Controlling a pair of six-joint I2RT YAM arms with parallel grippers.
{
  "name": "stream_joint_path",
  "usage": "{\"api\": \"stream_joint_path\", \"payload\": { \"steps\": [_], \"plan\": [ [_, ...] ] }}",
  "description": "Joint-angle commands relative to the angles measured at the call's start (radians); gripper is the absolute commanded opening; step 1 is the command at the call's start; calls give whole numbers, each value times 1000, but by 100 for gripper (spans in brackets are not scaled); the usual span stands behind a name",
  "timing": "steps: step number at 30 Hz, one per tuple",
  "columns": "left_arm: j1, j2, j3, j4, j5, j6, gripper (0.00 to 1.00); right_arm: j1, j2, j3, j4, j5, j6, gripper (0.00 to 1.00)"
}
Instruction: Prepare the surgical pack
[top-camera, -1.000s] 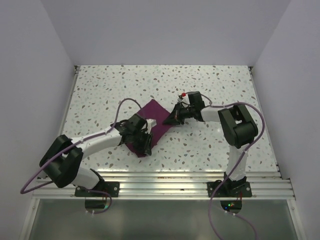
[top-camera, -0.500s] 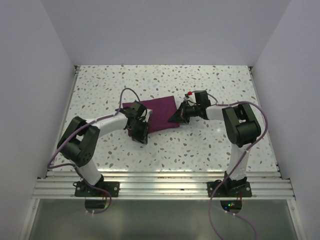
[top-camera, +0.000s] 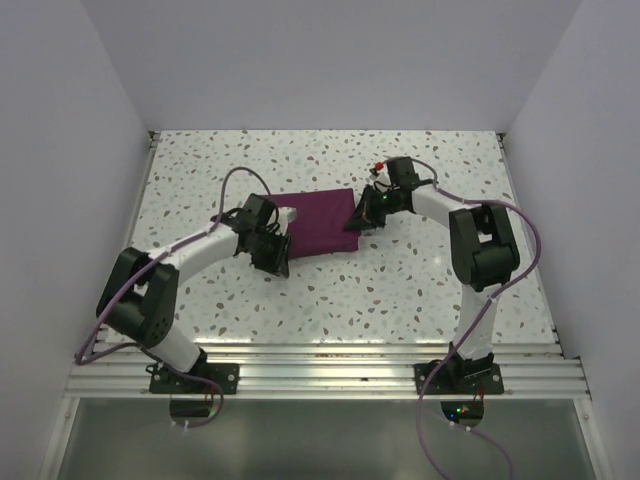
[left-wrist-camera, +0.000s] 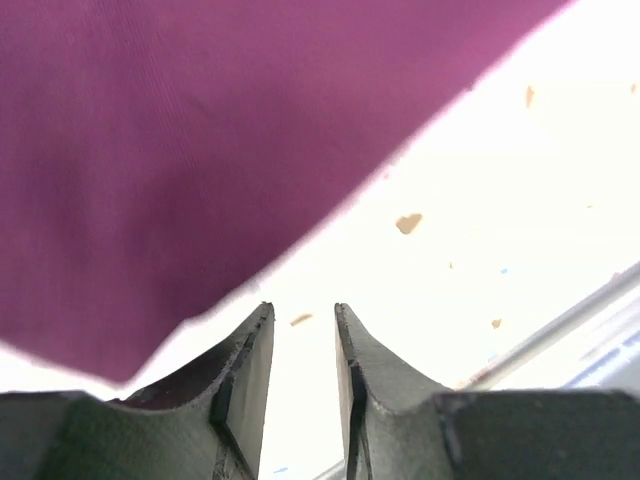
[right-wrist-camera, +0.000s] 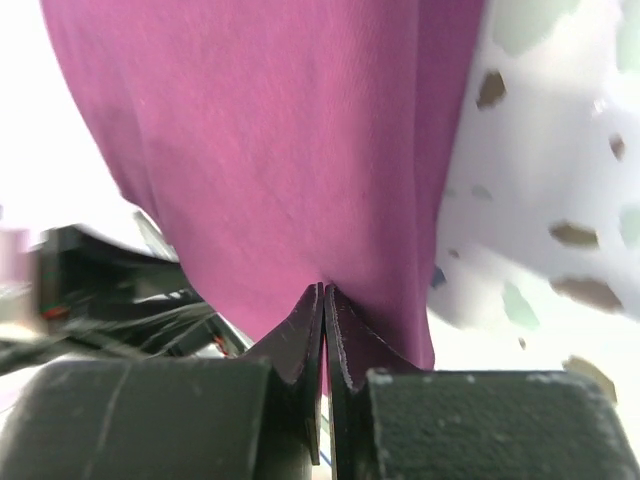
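The surgical pack is a folded maroon cloth bundle (top-camera: 318, 221) lying flat on the speckled table; it fills the left wrist view (left-wrist-camera: 200, 150) and the right wrist view (right-wrist-camera: 280, 150). The tray, scissors, tweezers and gauze are hidden. My right gripper (top-camera: 357, 216) is at the bundle's right edge, its jaws (right-wrist-camera: 324, 292) shut on a fold of the cloth. My left gripper (top-camera: 274, 250) is at the bundle's near left corner. In the left wrist view the left gripper (left-wrist-camera: 302, 312) is slightly open with nothing between its jaws, the cloth edge just beyond the left finger (left-wrist-camera: 245, 375).
The speckled white tabletop (top-camera: 420, 290) lies all around the bundle. A ridged metal rail (top-camera: 330, 370) runs along the near edge and shows as a strip in the left wrist view (left-wrist-camera: 580, 320). Grey walls enclose the left, back and right sides.
The bundle has turned from diagonal to nearly level and shifted toward the back. The right gripper moved back with the cloth edge. The left gripper followed up and left.
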Motion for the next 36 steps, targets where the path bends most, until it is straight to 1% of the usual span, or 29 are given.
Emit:
{"api": "stream_joint_path", "payload": {
  "steps": [1, 4, 6, 9, 11, 13, 19, 22, 25, 28, 29, 31, 32, 35, 36],
  "plan": [
    [12, -160, -19, -6, 62, 24, 35, -6, -112, 35, -128, 37, -72, 3],
    [12, -220, 1, 0, 86, 1, 36, 14, -135, 37, -101, -17, -49, 3],
    [12, -224, 35, 25, 96, -21, 37, 32, -132, 29, -54, -74, -28, 3],
    [24, -176, 82, 62, 84, -50, 37, 45, -111, 16, -12, -92, 1, 3],
    [56, -106, 107, 69, 97, -62, 36, 45, -101, -23, 23, -109, 37, 3],
    [79, -40, 104, 94, 126, -73, 35, 43, -97, -47, 52, -108, 35, 3],
    [144, 66, 43, 163, 172, -62, 33, 37, -57, -164, 76, -89, -26, 2],
    [164, 72, 18, 169, 186, -59, 32, 35, -25, -178, 88, -91, -23, 2],
    [165, 30, 24, 149, 180, -51, 32, 35, -57, -160, 91, -85, -9, 2],
    [165, -35, 36, 100, 179, -50, 32, 35, -106, -103, 4, -63, -34, 2],
    [165, -59, 36, 88, 182, -51, 33, 34, -126, -91, -65, -48, -46, 2],
    [165, -145, 35, 57, 182, -57, 36, 34, -185, -55, -140, -17, -93, 2],
    [165, -176, 36, 45, 168, -64, 38, 35, -207, -48, -221, 30, -112, 3],
    [165, -297, 17, 22, 145, -82, 39, 35, -288, -58, -350, 125, -170, 7],
    [165, -341, 7, 28, 152, -99, 39, 37, -314, -73, -366, 147, -182, 10]
  ]
}}
